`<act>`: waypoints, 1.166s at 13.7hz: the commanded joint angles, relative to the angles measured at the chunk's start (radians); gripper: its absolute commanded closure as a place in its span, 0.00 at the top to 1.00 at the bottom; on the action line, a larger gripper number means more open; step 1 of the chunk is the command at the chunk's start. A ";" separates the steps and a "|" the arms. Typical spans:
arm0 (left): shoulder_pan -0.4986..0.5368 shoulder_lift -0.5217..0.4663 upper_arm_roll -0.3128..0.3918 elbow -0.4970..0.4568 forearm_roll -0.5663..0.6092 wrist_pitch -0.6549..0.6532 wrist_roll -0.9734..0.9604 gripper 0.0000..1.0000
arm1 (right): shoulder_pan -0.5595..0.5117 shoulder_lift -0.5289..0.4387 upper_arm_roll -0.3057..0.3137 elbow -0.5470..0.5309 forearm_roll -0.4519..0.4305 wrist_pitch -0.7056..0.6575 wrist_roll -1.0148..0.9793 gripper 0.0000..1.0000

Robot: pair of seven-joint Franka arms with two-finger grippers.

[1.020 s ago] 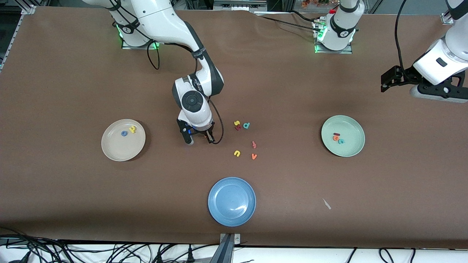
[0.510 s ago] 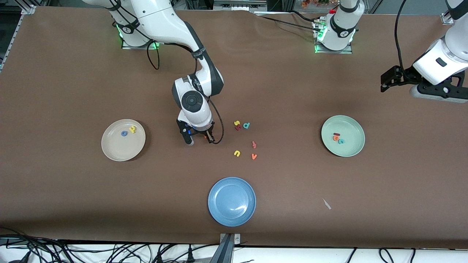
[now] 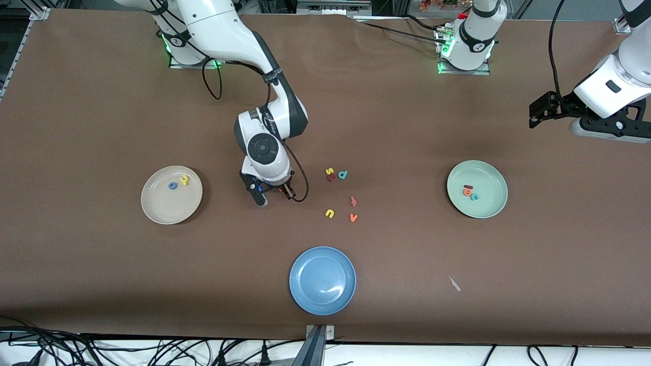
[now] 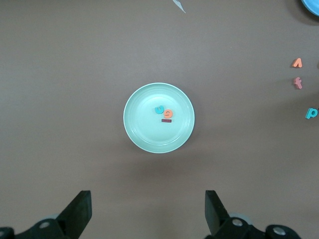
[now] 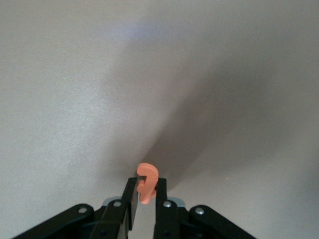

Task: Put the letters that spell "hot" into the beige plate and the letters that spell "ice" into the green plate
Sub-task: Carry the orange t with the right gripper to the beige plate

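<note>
Right gripper (image 5: 144,199): pinched on the orange "t" (image 5: 146,182), over bare table between the beige plate and the loose letters.
Orange "t": upright between the pads, its hooked end sticking out past them.
Beige plate (image 3: 155,208): toward the right arm's end of the table from the right gripper; it holds the blue "o" (image 3: 173,185) and the yellow "h" (image 3: 184,179), just beside each other.
Loose letters: on the table between the right gripper and the green plate; yellow "s" (image 3: 329,171), teal "d" (image 3: 343,175), yellow "u" (image 3: 329,213), orange "v" (image 3: 353,217).
Blue plate (image 3: 322,280): nearer the front camera than the loose letters.
Green plate (image 4: 137,134): toward the left arm's end; teal "c" (image 4: 159,109), orange "e" (image 4: 169,114) and dark red "i" (image 4: 167,120) lie clustered in it.
Left gripper (image 4: 148,214): spread wide, holding nothing, waiting high over the table by the green plate.
</note>
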 commanded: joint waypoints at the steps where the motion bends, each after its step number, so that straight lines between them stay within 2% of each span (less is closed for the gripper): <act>1: -0.006 -0.004 0.002 0.017 0.011 -0.022 0.004 1.00 | -0.029 -0.002 -0.019 0.047 -0.042 -0.110 -0.211 0.00; 4: -0.006 -0.004 0.002 0.020 0.011 -0.022 0.002 1.00 | -0.025 -0.028 -0.086 0.038 -0.061 -0.247 -0.475 0.00; 7: -0.006 -0.004 0.002 0.023 0.011 -0.022 0.002 1.00 | -0.023 -0.094 -0.172 -0.022 -0.075 -0.311 -0.711 0.00; 12: -0.010 -0.004 -0.001 0.027 0.011 -0.022 -0.001 1.00 | -0.023 -0.249 -0.280 -0.223 -0.075 -0.258 -0.955 0.00; 16: -0.007 -0.004 -0.035 0.027 0.013 -0.026 -0.002 1.00 | -0.023 -0.304 -0.373 -0.370 -0.073 -0.143 -1.171 0.00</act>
